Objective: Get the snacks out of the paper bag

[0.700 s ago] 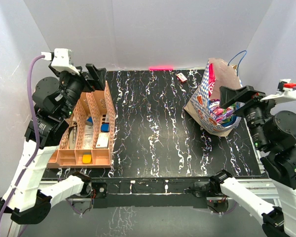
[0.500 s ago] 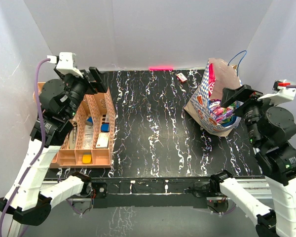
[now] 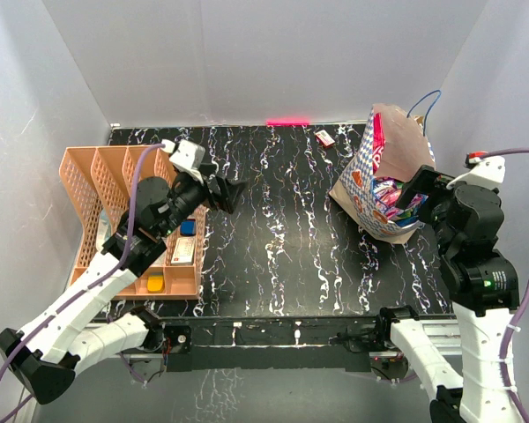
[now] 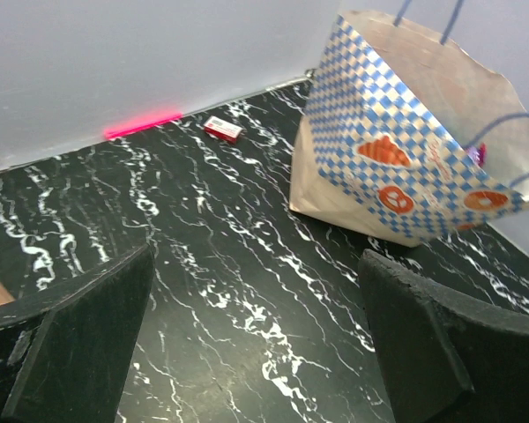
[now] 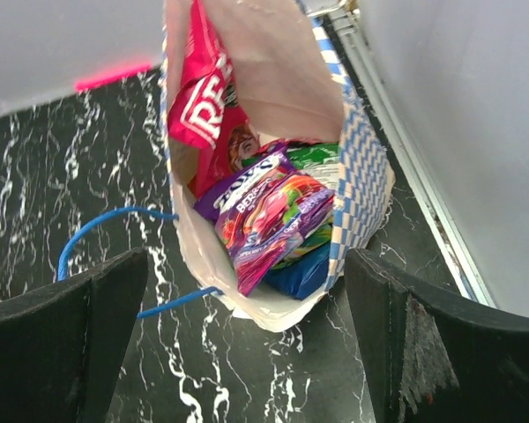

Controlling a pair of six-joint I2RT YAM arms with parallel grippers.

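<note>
Left gripper (image 4: 260,352), mine: fingers spread wide, nothing between them, hanging above the table (image 4: 212,264) toward its middle. Right gripper (image 5: 247,352), mine: fingers spread just as wide, nothing held, close before the open mouth of the bag (image 5: 363,176). Organizer (image 3: 97,176): peach lattice, at the table's left side, my left arm reaching across it; a yellow block (image 3: 155,283) in a near compartment, a blue block (image 3: 188,227) in one further back. Bag: chequered blue and white outside with orange marks, plain inside, standing upright at the far right of the table with its mouth toward my right arm. One cord handle (image 5: 106,229): blue, looped in the air just beside the mouth. Snacks (image 5: 264,211): all inside the bag. Purple packet (image 5: 273,198) on top, nearest the mouth. Blue packet (image 5: 300,273) beneath it, at the lip. Green packet (image 5: 322,159) behind, partly hidden. Red packet (image 5: 198,97) deepest, standing against the bag's inner wall. Red-and-white box (image 4: 223,129): flat on the table near the far edge, left of the bag and apart from it. Pink strip (image 4: 144,124): along the foot of the back wall.
</note>
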